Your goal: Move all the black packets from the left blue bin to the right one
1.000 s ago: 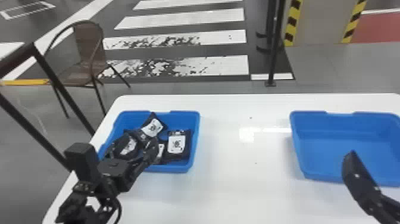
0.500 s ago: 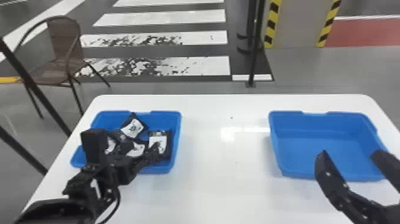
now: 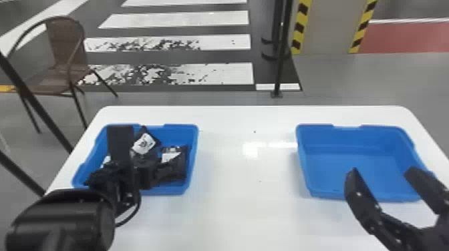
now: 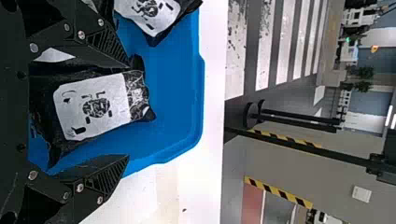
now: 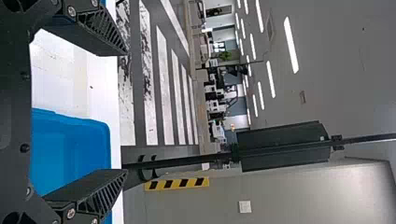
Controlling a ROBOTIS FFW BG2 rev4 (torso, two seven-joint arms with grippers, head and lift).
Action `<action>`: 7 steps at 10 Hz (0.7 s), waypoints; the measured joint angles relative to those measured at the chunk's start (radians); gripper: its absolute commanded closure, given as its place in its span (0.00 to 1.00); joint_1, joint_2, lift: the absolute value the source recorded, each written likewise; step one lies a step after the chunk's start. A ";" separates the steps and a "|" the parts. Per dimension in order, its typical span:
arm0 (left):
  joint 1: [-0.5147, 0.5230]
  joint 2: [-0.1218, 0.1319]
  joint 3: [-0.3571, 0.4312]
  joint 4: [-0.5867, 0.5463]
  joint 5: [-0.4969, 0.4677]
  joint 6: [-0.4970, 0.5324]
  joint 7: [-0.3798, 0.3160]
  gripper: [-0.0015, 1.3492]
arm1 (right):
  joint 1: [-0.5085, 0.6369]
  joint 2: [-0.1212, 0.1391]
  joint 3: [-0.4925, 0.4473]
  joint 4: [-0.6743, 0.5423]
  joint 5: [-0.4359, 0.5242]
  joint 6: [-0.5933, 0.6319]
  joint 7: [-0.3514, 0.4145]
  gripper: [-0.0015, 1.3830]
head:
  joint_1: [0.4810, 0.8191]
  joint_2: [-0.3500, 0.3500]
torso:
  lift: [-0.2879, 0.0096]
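Observation:
My left gripper (image 3: 147, 172) is over the left blue bin (image 3: 187, 191), beside a black packet (image 3: 182, 160) at that bin's right side. In the left wrist view, that packet (image 4: 93, 108) with a white label lies between the spread fingers of the left gripper (image 4: 128, 111). Another packet (image 3: 143, 143) leans at the back of the bin; more packet parts are partly hidden behind the arm. The right gripper (image 3: 382, 171) stands open over the near part of the right blue bin (image 3: 310, 191), which holds no packets. The right wrist view has the right gripper (image 5: 126, 112) with nothing between its fingers.
Both bins stand on a white table (image 3: 247, 213), with a wide gap of bare tabletop between them. Beyond the table are a brown chair (image 3: 63, 70) at the left and a black post (image 3: 280, 66).
The head view has swung to the right. My left gripper has shifted rightward over the left bin to the right-hand packet. The right arm keeps about the same place over its bin.

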 measured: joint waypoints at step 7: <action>-0.058 0.014 -0.050 0.090 0.018 0.098 -0.001 0.68 | -0.003 0.000 0.002 0.010 -0.014 0.000 0.003 0.09 | 0.63 0.56 | 0.50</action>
